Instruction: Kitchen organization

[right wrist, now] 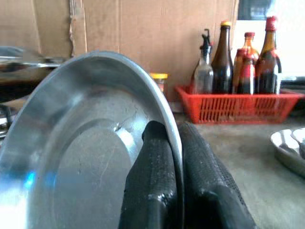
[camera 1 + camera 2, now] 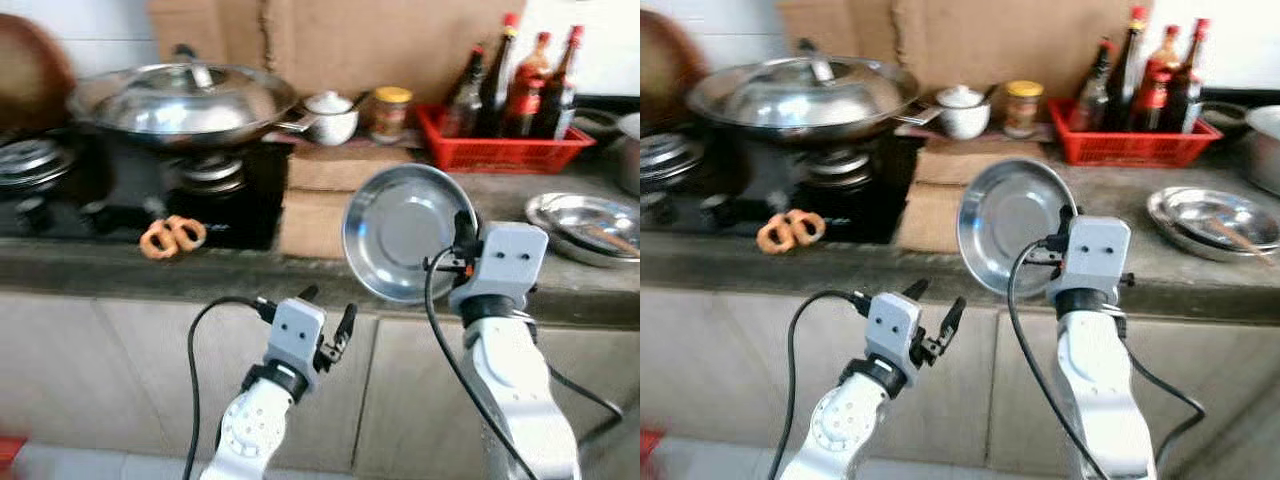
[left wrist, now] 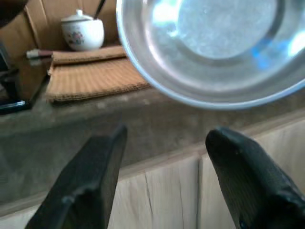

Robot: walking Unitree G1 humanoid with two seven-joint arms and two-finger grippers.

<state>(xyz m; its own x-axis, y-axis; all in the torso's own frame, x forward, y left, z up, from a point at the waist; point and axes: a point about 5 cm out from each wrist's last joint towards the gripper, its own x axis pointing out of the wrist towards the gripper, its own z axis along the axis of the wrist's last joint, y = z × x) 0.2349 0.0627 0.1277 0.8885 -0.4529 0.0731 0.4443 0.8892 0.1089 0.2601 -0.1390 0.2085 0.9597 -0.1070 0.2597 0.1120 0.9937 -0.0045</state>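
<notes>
Right gripper [image 1: 174, 157] was pinching the rim of a steel plate [image 2: 405, 232], one finger each side of the edge, clamped tight. The plate was held tilted up on edge in the air, above the near lip of the counter [image 2: 300, 275], concave face toward the camera. Left gripper [image 2: 330, 325] hung lower and to the left, in front of the cabinet doors [image 2: 120, 370], fingers spread, holding nothing.

Progress, as I judged it: the plate was picked up but not placed. The likely target was the stack of steel plates [image 2: 590, 225] at the right of the counter, well apart from the held one. Chopsticks [image 2: 605, 238] lay across that stack, so they could get in the way. Everything else looked untouched, so the task was early or mid-way.

Materials and shapes:
- Plate: thin pressed steel, round, shallow with a flat base and rolled rim; shiny, faint scratches. Slippery for a rim pinch.
- Fingers: black, textured rubbery pads.
- Counter: rough grey stone or concrete, dull.
- Cardboard [image 2: 330, 200]: flat, brown, corrugated, just behind the plate.
- Wok [image 2: 185, 100]: steel with a domed lid, on a black glass stove [image 2: 130, 190], far left.
- Two brown rings [image 2: 172, 237] on the near stove edge; couldn't tell the material.
- Ceramic pot [image 2: 332, 115], jar [image 2: 390, 110], red plastic basket [image 2: 500, 150] with glass bottles [image 2: 515, 85], far side against cardboard [image 2: 340, 45].
</notes>
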